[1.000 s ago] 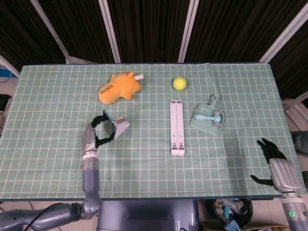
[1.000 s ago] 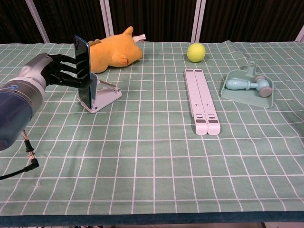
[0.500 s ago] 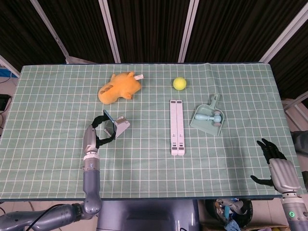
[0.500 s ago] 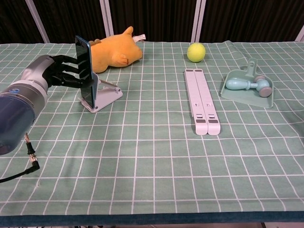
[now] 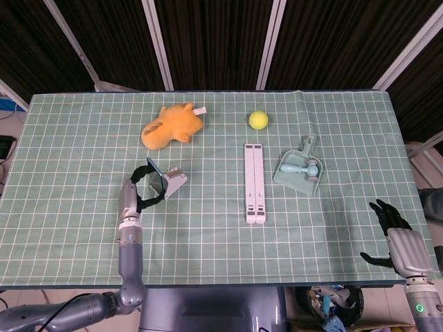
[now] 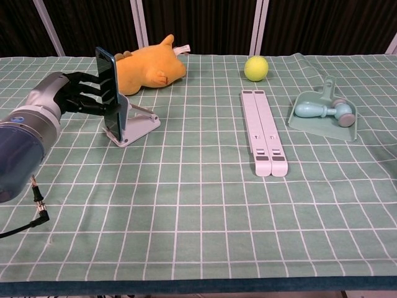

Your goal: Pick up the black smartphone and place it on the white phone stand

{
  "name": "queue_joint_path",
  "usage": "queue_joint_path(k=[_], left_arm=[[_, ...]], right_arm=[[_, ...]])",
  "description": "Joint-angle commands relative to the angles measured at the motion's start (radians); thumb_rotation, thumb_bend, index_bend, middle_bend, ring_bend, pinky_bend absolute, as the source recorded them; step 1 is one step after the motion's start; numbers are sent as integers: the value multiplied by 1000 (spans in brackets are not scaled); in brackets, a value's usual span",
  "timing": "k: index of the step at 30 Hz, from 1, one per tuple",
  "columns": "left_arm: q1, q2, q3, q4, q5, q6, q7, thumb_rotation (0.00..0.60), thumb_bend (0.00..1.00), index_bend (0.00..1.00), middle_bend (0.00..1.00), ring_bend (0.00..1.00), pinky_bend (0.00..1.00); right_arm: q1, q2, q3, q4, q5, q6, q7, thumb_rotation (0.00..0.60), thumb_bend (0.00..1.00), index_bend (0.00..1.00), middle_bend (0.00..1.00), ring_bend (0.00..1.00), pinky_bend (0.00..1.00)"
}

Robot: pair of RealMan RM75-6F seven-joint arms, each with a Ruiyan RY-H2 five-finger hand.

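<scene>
On the white phone stand (image 6: 138, 126), I kept my left hand (image 6: 79, 94) gripping the black smartphone (image 6: 110, 92) upright to seat it; right hand (image 5: 392, 220) hung spread, empty.

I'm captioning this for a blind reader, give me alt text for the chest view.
The left robot hand holds a black smartphone upright on a white phone stand on a green checked table. Behind sits an orange plush toy; to the right lie a folded white stand, a yellow ball and a dustpan.

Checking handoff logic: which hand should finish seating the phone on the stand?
Left. The left hand already holds the smartphone at the white stand; the right hand sits open at the near table edge.
</scene>
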Motion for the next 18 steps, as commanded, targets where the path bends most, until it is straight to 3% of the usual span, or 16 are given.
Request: queue_joint_path(k=[1,11,18], left_arm=[[1,0,-1,1,1,-2,0,600,338,486,567,189,175],[6,-5,2,16,-4,-17,11,600,337,469,547,179,174],[7,0,9,15,0,-27,23,600,271,361,444,135,162]], right_arm=[[0,0,0,0,0,0,0,600,104,0,0,0,214],[-1,2,0,-2,0,0,3,600,104,0,0,0,214],[-1,3,-1,-4,1,0,4,600,104,0,0,0,214]])
